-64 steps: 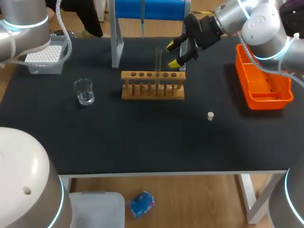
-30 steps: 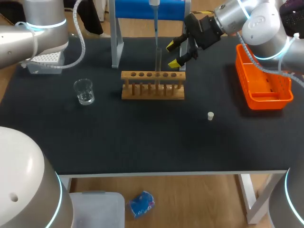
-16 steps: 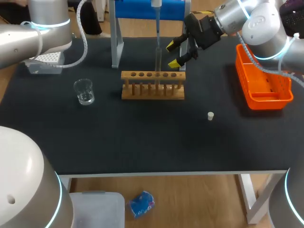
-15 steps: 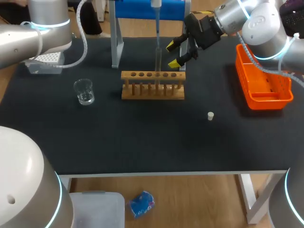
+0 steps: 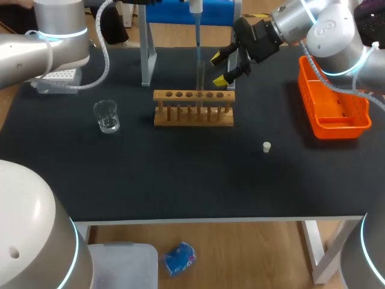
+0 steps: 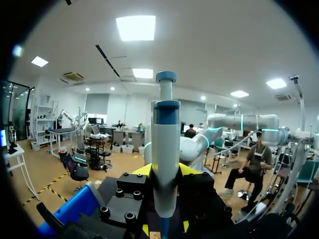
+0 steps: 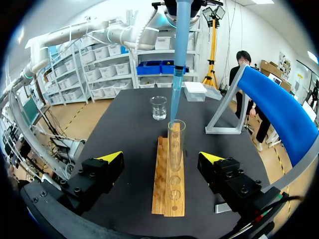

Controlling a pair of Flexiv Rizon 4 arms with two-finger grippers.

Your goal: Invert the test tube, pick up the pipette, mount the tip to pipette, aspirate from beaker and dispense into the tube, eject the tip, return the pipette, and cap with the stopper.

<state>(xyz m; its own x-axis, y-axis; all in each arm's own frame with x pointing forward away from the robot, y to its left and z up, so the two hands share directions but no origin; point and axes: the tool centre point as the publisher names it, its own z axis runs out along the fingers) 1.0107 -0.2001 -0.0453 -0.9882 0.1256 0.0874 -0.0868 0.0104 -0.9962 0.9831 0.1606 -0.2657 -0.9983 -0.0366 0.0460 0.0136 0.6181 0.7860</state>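
Tube mouth blocked from above: pipette tip sits at top of test tube in rack. Right claw gapes just beside it. Table in front of rack passable; stopper, beaker well apart. Orange bin walls the right end.

No legible text in any view.
Pipette barrel between the left gripper fingers, test tube and wooden rack just ahead of the right gripper: no print, number or label can be read on them.
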